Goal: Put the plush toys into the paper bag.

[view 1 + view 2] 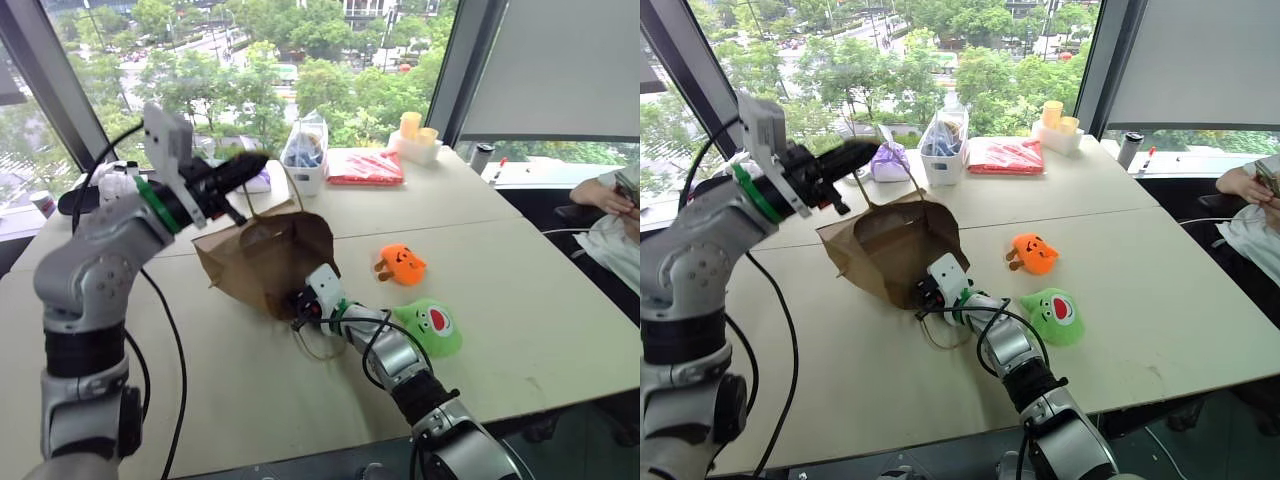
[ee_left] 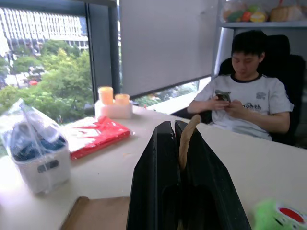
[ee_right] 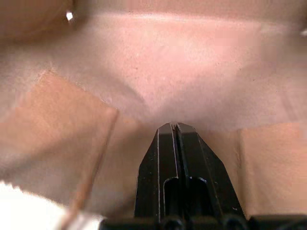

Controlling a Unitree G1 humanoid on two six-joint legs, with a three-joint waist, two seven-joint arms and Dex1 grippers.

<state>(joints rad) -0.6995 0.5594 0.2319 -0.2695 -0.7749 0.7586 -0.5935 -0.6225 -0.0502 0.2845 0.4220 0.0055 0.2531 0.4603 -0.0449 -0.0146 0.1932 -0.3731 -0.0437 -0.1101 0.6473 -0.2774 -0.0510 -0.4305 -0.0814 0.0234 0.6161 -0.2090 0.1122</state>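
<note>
Back of the worktop [image 1: 560, 330] there's a white tub [image 1: 304, 160] with a plastic bag in it. Red packet [image 1: 365, 167] right beside it, yellow cups [image 1: 417, 128] further along, person [image 2: 247, 93] seated past those.

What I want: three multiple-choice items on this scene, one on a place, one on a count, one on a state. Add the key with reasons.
1. Where is the green plush toy? A) in the paper bag B) on the table C) in the left gripper
2. How many plush toys lie outside the bag? A) none B) one C) two
3. The left gripper is: A) open B) shut on the bag's handle C) flat on the table
Key: 1 B, it lies on the tabletop; 2 C, it and the orange plush toy lie beside the bag; 3 B, the string sits between closed fingers.
</note>
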